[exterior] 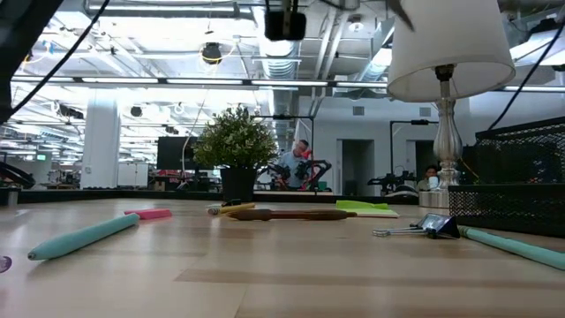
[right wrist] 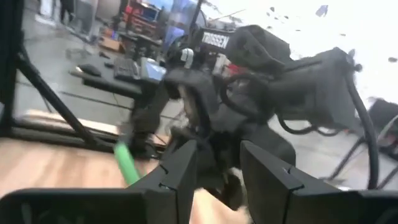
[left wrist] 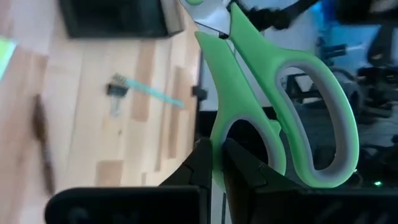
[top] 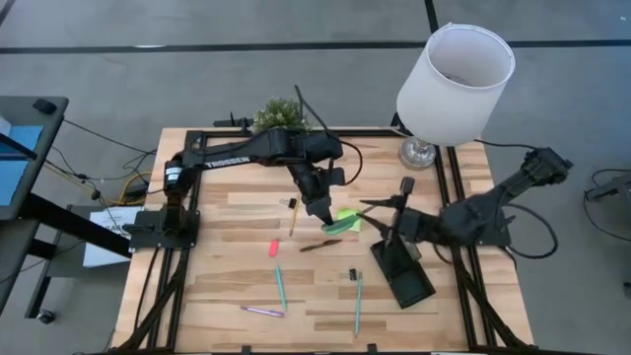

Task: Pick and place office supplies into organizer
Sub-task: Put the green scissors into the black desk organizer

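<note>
Above the desk (top: 246, 286), beside the black organizer (top: 402, 273), the left gripper (top: 326, 216) holds its fingers clamped on the green-handled scissors (left wrist: 273, 99) over the lime-green sticky-note pad (top: 348, 219), while the right gripper (top: 373, 205) faces it, fingers parted, holding nothing.

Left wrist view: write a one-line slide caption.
Left gripper shut on the green-handled scissors, held above the wooden table with a pen and clip below.

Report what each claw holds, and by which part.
Left claw is shut on the scissors, pinching the rim of one green handle loop. Right claw stands open, holding nothing.
</note>
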Controlling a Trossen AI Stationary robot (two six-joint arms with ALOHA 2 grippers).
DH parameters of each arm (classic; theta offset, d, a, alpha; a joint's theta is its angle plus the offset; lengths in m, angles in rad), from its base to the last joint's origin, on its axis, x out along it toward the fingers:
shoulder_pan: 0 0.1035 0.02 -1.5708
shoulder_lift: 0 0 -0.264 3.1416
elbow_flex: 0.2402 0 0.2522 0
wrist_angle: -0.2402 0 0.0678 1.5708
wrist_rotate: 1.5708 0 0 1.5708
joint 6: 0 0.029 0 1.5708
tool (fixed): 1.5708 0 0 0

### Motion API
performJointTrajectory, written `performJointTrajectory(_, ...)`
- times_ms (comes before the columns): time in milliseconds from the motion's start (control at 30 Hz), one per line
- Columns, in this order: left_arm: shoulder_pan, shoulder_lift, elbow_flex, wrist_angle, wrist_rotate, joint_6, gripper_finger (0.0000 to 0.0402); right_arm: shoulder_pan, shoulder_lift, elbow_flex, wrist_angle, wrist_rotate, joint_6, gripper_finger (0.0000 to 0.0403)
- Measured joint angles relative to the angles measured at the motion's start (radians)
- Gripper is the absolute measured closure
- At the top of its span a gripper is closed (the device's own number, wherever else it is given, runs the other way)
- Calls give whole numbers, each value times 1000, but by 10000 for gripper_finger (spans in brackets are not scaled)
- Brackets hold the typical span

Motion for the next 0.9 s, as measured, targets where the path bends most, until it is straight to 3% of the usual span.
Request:
performJointTrajectory(233,18,34,1,14,29,42,395,-61,0,0,-132,-222,206,285)
performJointTrajectory(467,36,36,1,-11,54,92,395,-60,0,0,-201,-292,207,285)
performJointTrajectory(900,36,43,1,-14,68,110,395,-158,41,0,-207,-435,229,285)
